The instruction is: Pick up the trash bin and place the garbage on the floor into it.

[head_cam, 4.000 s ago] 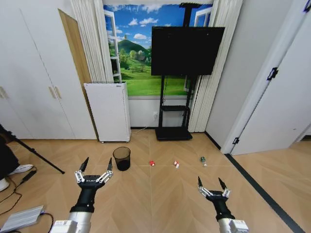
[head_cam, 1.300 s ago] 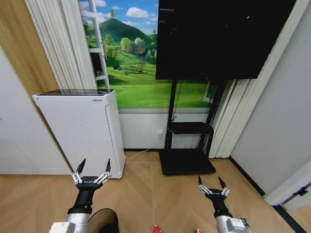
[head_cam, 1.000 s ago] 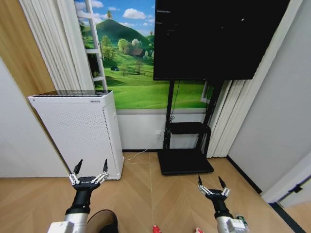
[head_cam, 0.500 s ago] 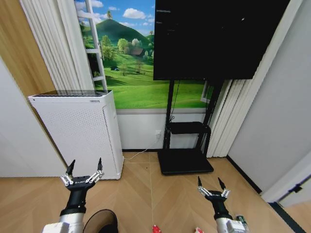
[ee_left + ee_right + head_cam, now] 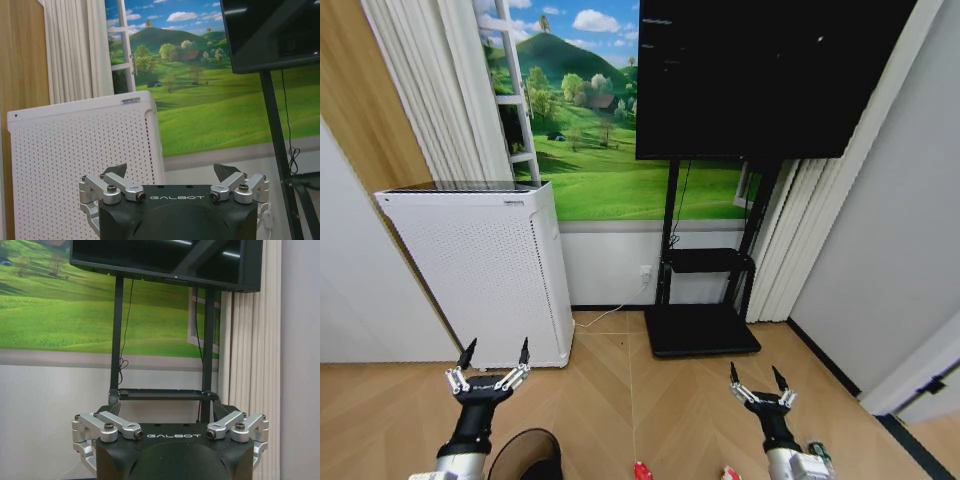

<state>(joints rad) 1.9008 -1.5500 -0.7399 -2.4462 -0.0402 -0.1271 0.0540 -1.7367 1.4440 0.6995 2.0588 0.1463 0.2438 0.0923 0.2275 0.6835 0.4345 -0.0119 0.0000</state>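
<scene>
Although only its upper rim is caught at the bottom edge of the head view, the small round black wire-mesh trash bin (image 5: 527, 455) is placed on the light tan herringbone parquet floor (image 5: 610, 400), low and just to the inner side of the left arm. It is seen directly beneath and slightly right of the left gripper (image 5: 486, 372), so the bin lies below and behind the fingertips rather than ahead of them. Its opening is turned upward, and its axis is judged to be upright. The left gripper is held released, both fingers spread wide with nothing between them; the same spread jaws are confirmed in the left wrist view (image 5: 170, 172), pointed at the wall, not at the bin.

To the right of the bin, a small red-and-white crumpled wrapper (image 5: 642, 470) is found on the floor near the middle, and a second red-and-white scrap (image 5: 730, 473) is cut off at the edge beside the right arm. A bit of green by the right wrist (image 5: 817, 458) is probably the bottle, though it cannot be told for certain.

The right gripper (image 5: 761, 386) is held released as well, fingers apart and empty, also shown so in the right wrist view (image 5: 167, 416). It is well apart from the bin, with the wrappers between them. The left arm is clearly the nearer one, so the pickup is judged to fall to it, with a drop downward and a pull back toward the robot needed to bring the rim between the fingers.

Behind everything, a tall white perforated appliance (image 5: 480, 270) and a black television on a black stand (image 5: 750, 80) are set against the wall.
</scene>
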